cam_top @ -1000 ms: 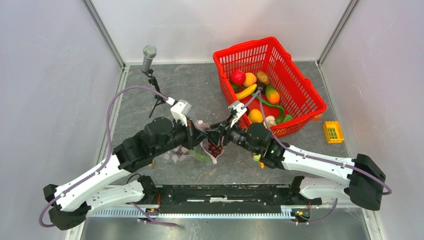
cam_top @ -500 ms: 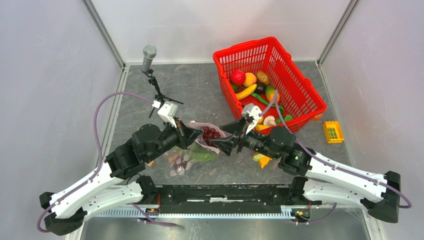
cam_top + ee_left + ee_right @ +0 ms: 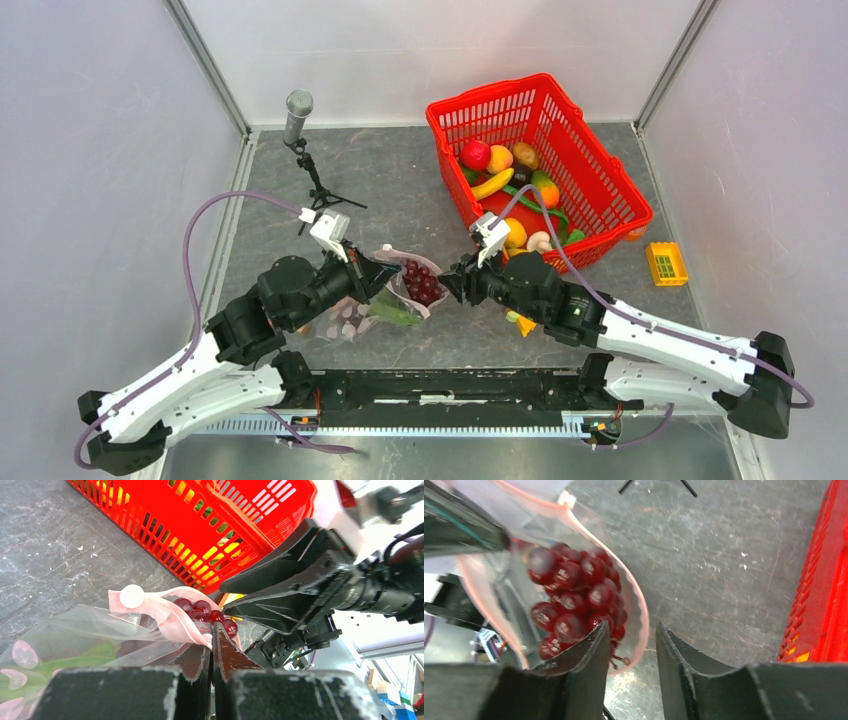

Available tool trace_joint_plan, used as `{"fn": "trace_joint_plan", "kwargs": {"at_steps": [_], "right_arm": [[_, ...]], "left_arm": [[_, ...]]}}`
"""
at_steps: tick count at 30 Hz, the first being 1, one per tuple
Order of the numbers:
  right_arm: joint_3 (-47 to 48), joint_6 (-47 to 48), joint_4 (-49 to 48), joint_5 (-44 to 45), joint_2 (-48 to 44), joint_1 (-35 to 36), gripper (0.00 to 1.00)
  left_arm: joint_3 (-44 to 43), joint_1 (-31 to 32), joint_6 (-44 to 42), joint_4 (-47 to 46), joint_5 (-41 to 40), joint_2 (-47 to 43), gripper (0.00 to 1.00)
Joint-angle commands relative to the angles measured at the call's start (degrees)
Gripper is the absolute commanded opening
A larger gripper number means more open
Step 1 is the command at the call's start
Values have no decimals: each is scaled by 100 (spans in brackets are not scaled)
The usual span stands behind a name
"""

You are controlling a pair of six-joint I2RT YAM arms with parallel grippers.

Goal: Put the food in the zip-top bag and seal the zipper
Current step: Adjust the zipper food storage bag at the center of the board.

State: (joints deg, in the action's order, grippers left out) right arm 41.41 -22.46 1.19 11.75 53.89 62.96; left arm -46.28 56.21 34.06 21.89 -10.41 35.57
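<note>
The zip-top bag (image 3: 352,315) lies on the table in front of the left arm, clear with pink dots. Purple grapes (image 3: 420,282) sit just inside its mouth and a green piece (image 3: 396,311) lies deeper in. My left gripper (image 3: 383,272) is shut on the pink zipper (image 3: 172,622) at the mouth edge, holding it up. My right gripper (image 3: 448,284) is open at the mouth. In the right wrist view the zipper rim (image 3: 642,622) lies between its fingers (image 3: 596,645), next to the grapes (image 3: 574,597). More food (image 3: 512,180) lies in the basket.
A red mesh basket (image 3: 590,150) stands at the back right, close behind the right wrist. A microphone on a small tripod (image 3: 298,108) stands at the back left. A yellow block (image 3: 666,263) lies at the right. A yellow-orange piece (image 3: 522,321) lies under the right arm.
Both arms have drawn apart from a tight huddle over the bag. The left arm held the bag mouth about in place. The grapes now lie in the bag and the right gripper is open beside them.
</note>
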Motion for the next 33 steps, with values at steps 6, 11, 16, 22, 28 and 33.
{"fn": "trace_joint_plan", "kwargs": {"at_steps": [6, 11, 16, 22, 28, 33], "right_arm": [[174, -106, 88, 371, 271, 13, 38], [294, -114, 165, 59, 608, 14, 37], [276, -105, 35, -278, 735, 15, 10], [597, 151, 130, -127, 586, 15, 0], [1436, 505, 72, -292, 351, 15, 0], [1766, 535, -500, -751, 415, 15, 0]], "left_arm": [[57, -29, -267, -721, -52, -391, 2], [64, -30, -287, -763, -20, -378, 2], [82, -22, -295, -770, -16, -364, 2], [54, -26, -335, -590, -193, -438, 2], [-659, -24, -845, 1123, -1544, -364, 2], [-1322, -28, -1126, 2754, -2648, -235, 2]]}}
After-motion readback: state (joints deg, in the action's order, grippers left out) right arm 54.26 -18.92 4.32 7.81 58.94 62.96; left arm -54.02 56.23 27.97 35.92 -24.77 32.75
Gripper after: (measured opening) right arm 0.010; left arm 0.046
